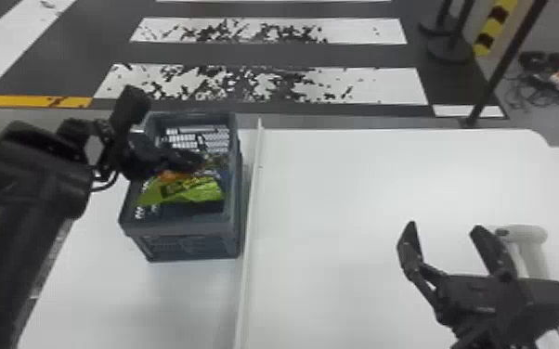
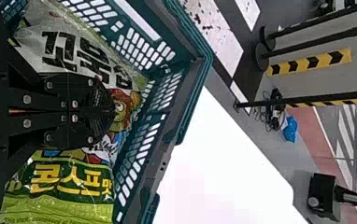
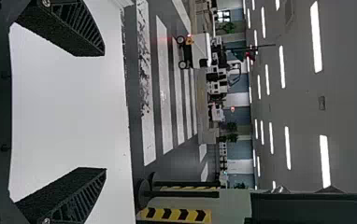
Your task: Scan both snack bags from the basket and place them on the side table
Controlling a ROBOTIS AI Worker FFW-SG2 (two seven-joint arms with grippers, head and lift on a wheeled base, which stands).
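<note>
My left gripper (image 1: pixel 195 162) reaches down into the grey-blue basket (image 1: pixel 178 228), above the green snack bag (image 1: pixel 195 191). From the left wrist, that gripper (image 2: pixel 109 112) is shut on a snack bag's printed film, and its fingertips cover the pinched part. White-and-green packaging with black lettering (image 2: pixel 74 51) lies to one side of the fingers, green packaging with yellow lettering (image 2: pixel 64 186) to the other. My right gripper (image 1: pixel 441 227) is open above the white table, near the pale handheld scanner (image 1: pixel 531 255). In the right wrist view, nothing is between the fingers of this gripper (image 3: pixel 104 112).
A raised white strip (image 1: pixel 251 204) runs along the white table (image 1: pixel 362 185), just right of the basket. The basket's perforated wall (image 2: pixel 141 154) stands close around the left fingers. Dark posts (image 1: pixel 501 69) stand on the floor past the table.
</note>
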